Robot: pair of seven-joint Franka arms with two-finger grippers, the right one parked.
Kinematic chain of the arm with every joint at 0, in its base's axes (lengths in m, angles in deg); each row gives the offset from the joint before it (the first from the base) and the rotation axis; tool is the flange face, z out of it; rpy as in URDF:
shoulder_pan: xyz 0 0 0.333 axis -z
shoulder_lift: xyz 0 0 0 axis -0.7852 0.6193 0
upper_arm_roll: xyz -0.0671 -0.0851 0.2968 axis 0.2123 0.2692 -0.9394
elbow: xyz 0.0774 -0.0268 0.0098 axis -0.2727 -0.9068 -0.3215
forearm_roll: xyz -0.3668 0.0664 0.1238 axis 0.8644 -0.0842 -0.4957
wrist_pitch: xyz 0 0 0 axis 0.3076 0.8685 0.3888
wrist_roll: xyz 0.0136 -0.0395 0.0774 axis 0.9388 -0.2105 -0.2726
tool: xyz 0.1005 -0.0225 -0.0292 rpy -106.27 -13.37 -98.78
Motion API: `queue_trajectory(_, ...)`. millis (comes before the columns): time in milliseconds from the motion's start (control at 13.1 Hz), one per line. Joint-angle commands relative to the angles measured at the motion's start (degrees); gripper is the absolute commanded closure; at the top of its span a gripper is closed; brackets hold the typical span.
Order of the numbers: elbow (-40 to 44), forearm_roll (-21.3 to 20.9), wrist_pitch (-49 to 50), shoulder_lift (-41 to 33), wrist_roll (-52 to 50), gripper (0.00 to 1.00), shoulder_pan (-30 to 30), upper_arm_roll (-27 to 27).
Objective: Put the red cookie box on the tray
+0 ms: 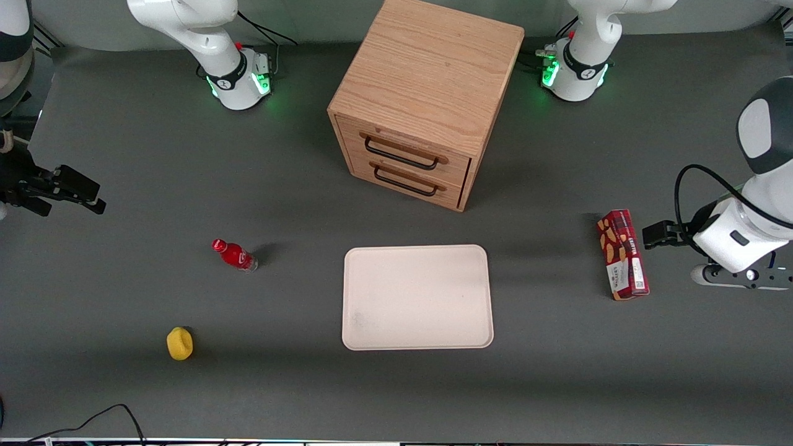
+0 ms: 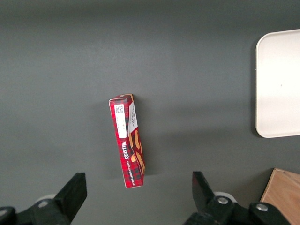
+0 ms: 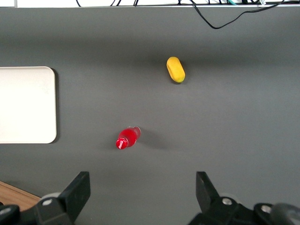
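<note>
the claw (image 2: pixel 136 199) hung with fingers apart and empty above the red cookie box (image 1: pixel 622 254), which lay on the tabletop (image 1: pixel 124 384) toward the working arm's end, well apart from the tray (image 1: pixel 417 297) — the approach step; next, by judgement, a descent to straddle the box's narrow width

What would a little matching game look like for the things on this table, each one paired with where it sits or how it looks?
Things:
1. long dark-red cardboard cookie box
2. flat cream-white rectangular tray
3. small red plastic bottle
4. left arm's hand

Descriptions:
A. standing upright, toward the parked arm's end
B. nothing on it, in front of the wooden two-drawer cabinet
C. open, hovering above the box
D. lying on the table toward the working arm's end

Pairs: 1-D, 2-B, 3-A, 4-C
</note>
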Motion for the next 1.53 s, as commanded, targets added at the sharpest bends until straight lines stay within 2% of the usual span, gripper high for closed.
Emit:
queue_trajectory(0,-0.3,-0.1,0.5,-0.8,1.9,0.0,-0.1,-0.3)
queue_trajectory(1069,-0.8,-0.1,0.4,-0.5,1.3,0.0,-0.5,-0.5)
queue_trajectory(1298,-6.9,-0.6,-2.7,-1.6,1.8,0.0,-2.2,-0.5)
queue_trajectory(1450,-14.6,-0.6,-9.6,-3.7,1.9,0.0,-3.9,-0.5)
